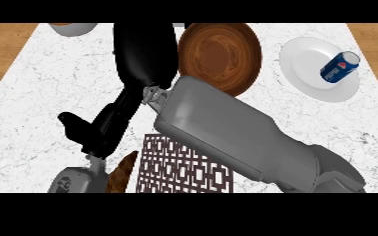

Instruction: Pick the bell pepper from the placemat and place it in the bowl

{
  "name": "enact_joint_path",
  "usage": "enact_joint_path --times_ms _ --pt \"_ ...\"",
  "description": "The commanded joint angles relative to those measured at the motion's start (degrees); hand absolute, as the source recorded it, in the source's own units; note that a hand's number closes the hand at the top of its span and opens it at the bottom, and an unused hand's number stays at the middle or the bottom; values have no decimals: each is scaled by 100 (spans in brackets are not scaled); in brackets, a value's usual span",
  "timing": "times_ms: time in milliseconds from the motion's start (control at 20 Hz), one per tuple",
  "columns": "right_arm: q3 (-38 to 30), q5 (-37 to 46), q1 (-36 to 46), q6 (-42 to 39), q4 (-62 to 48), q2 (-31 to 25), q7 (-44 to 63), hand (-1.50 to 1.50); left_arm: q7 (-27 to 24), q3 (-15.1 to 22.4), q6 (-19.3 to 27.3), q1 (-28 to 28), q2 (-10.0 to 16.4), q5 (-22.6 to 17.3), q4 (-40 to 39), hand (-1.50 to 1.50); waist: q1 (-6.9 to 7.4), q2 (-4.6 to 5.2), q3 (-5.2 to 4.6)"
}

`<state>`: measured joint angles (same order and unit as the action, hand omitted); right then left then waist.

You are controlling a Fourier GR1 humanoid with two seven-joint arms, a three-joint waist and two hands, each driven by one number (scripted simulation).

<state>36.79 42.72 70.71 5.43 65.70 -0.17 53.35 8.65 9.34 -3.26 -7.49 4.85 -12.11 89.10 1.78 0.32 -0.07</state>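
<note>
Bowl: brown, round, ringed inside, just right of right hand | right hand: back turned up (grip cannot be told) | bell pepper: not visible | placemat: dark lattice, nearer robot than this hand | left hand: fingers straight.

Blue can, Pepsi markings

Kitchen, prob. a home one: white marble-look counter running across, set w/ tableware: brown wooden bowl, white plate (blue soda can lying on it), patterned brown placemat at near edge, 2nd dish cut off top left.
</note>
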Motion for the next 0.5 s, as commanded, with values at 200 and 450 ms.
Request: enact_joint_path --times_ms 200,450 --pt "-355 -1 754 798 -2388 16 -1132 150 144 -66 33 -307 -28 64 -131 0 61 33 -2" --pt "-373 48 702 1095 -3730 16 -1739 150 172 154 32 -93 -160 93 94 0 231 88 -4"
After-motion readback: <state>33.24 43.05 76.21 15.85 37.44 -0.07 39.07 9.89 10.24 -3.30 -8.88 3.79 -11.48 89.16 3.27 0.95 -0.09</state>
